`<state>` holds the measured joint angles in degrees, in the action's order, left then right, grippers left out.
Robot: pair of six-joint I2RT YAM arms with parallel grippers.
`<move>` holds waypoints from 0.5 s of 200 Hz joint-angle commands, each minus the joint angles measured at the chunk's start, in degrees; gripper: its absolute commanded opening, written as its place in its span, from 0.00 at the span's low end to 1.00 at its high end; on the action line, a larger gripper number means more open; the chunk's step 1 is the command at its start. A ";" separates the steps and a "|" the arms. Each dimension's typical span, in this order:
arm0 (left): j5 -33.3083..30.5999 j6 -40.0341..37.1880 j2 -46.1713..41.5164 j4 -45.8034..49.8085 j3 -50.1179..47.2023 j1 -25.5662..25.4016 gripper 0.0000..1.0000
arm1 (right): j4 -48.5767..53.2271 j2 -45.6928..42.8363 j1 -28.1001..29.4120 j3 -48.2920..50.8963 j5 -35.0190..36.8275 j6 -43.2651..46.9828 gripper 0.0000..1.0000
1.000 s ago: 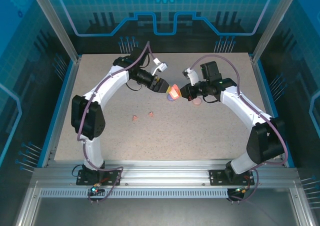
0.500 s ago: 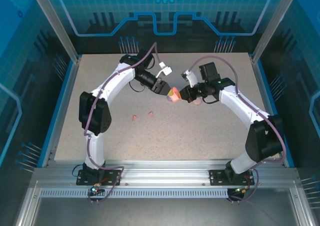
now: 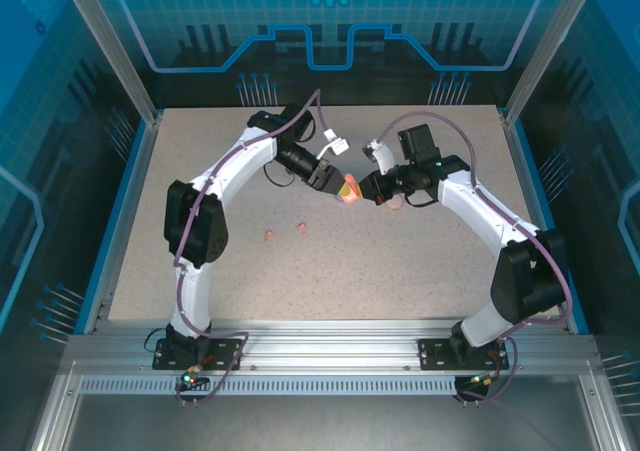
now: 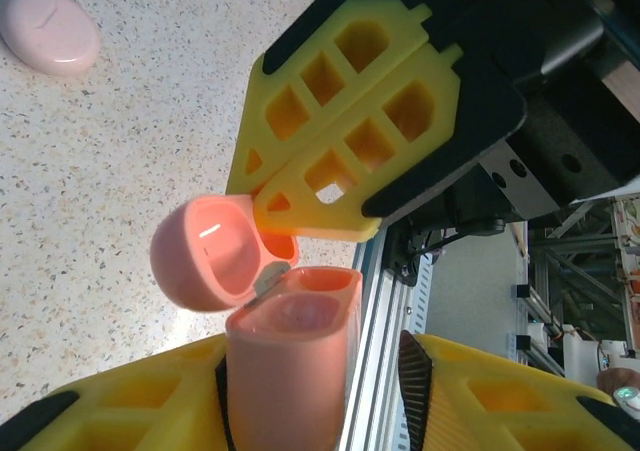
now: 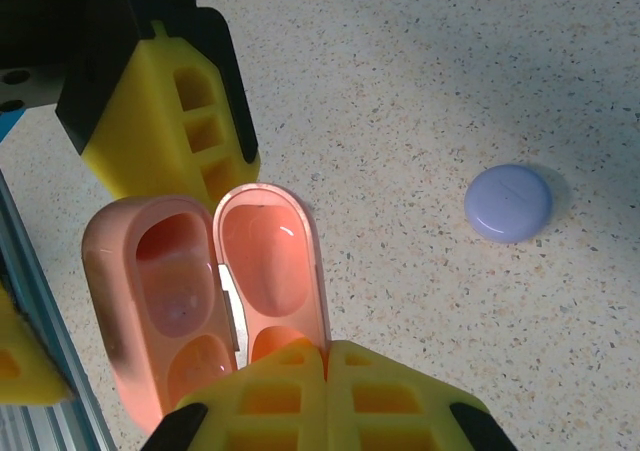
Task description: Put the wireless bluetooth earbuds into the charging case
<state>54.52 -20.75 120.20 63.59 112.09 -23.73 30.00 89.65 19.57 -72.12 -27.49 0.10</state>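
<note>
left claw (image 4: 315, 356): its yellow fingers stand either side of the body of the coral-orange plastic charging case (image 4: 290, 391). one finger lies against the body, but a sliver of background shows beside the other - a firm grip cannot be confirmed.

right claw (image 5: 327, 361): fingers pressed together, pinching the lower end of the case's open hinged lid (image 5: 268, 271). the case hangs between the two claws, above the speckled beige table (image 3: 400, 271), lid swung wide and both moulded sockets facing the right wrist camera.

task items: one tiny coral-orange earbud (image 3: 268, 235) and a second coral-orange earbud (image 3: 301, 229) lie on the table near each other, well apart from the case - to its left and nearer the arm bases.

other items: a pale pink oval closed case (image 4: 50, 31) rests on the table beside the right arm's wrist. a lilac rounded closed case (image 5: 508, 203) lies flat on the table.
</note>
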 commanded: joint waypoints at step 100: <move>3.02 -0.41 1.48 0.27 2.44 -0.62 0.37 | 0.61 0.71 0.64 -1.93 -1.16 1.00 0.00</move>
<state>55.16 -20.73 121.73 63.57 112.77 -24.23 30.00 89.65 19.62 -72.12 -27.59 0.12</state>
